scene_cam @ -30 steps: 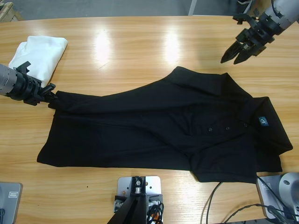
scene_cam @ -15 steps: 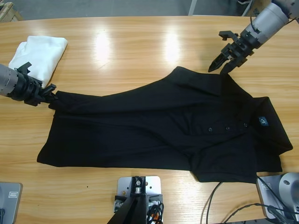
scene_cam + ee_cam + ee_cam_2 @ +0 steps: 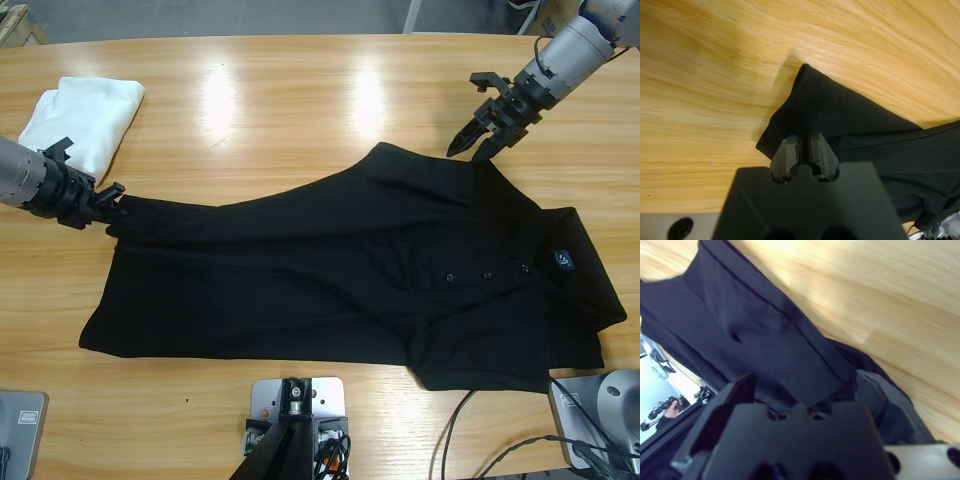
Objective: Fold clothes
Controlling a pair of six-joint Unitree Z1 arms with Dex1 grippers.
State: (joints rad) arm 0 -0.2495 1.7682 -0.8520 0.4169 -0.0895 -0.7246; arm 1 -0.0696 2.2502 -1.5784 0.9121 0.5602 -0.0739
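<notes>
High view shows the black polo shirt (image 3: 400,270) spread across the middle and right of the table (image 3: 300,90), collar toward the right of the frame, hem toward the left, buttoned placket facing up. It lies mostly flat but crooked: the upper edge runs on a slant from the left of the frame up to a sleeve at upper right, and one side is already folded in lengthwise. I judge the folding as partly done, with a lengthwise fold already made.

My left hand (image 3: 108,203) sits at the left of the frame, and its jaws are pressed together on a corner of the shirt's hem; the left wrist view shows that corner (image 3: 805,120) bunched up between the jaw tips, with bare wood beyond it. My right hand (image 3: 472,142) is at the upper right, jaws spread, tips just at the upper sleeve edge of the shirt. In the right wrist view the dark fabric (image 3: 760,335) runs down between my two wide-set jaws, but they have not closed on it, so I hold nothing there.

A white folded garment (image 3: 85,115) rests at the upper left, apart from the shirt and just above my left arm. It looks finished and plays no part now
</notes>
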